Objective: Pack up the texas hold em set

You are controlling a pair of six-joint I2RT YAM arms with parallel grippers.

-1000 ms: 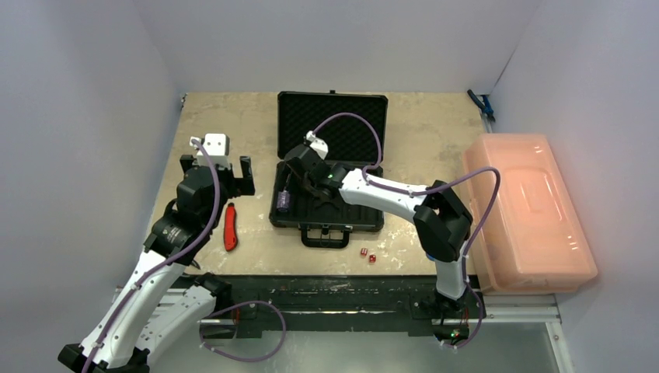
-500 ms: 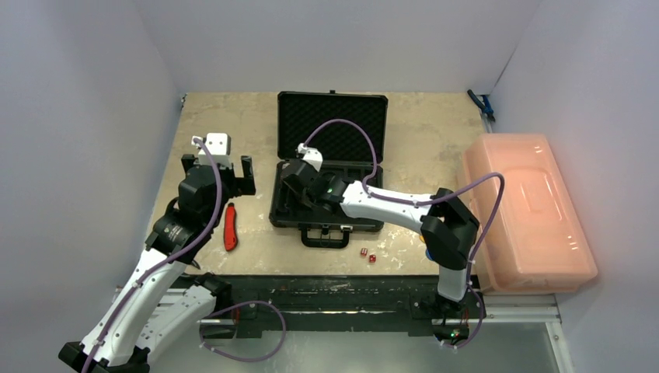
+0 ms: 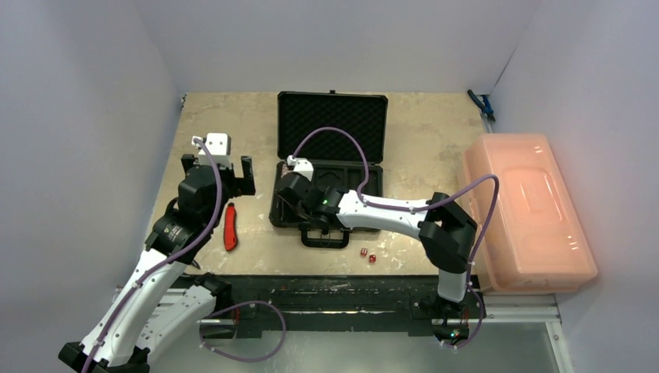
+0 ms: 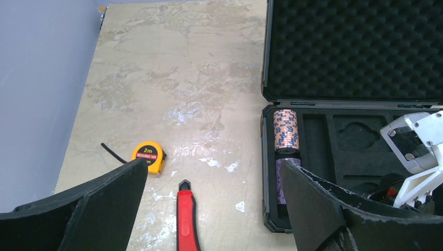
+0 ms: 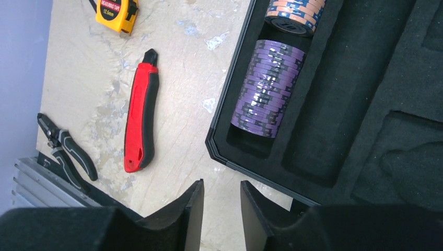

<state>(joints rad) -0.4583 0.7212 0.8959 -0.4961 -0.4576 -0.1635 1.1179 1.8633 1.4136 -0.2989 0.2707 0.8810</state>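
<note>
The black briefcase [image 3: 365,183] lies open mid-table, its foam lid [image 3: 332,116] laid back. In its left slot lie a purple chip stack [image 5: 269,89] and an orange-and-blue chip stack [image 5: 292,10], which also show in the left wrist view: the purple stack [image 4: 286,178] and the orange-and-blue stack [image 4: 286,129]. My right gripper [image 5: 222,201] hovers over the case's front left corner [image 3: 291,203], jaws slightly apart and empty. My left gripper [image 4: 209,209] is wide open and empty, left of the case [image 3: 217,180]. Two red dice [image 3: 367,255] lie in front of the case. Yellow and blue discs are out of view.
A red-handled knife [image 3: 230,227] lies left of the case, under my left gripper. A yellow tape measure [image 4: 148,155] and black pliers [image 5: 68,151] lie nearby. A large pink bin [image 3: 528,210] stands at the right. Blue pliers [image 3: 480,102] lie at the back right.
My right gripper has moved from over the tray's back toward the case's front left corner. The left arm has not moved.
</note>
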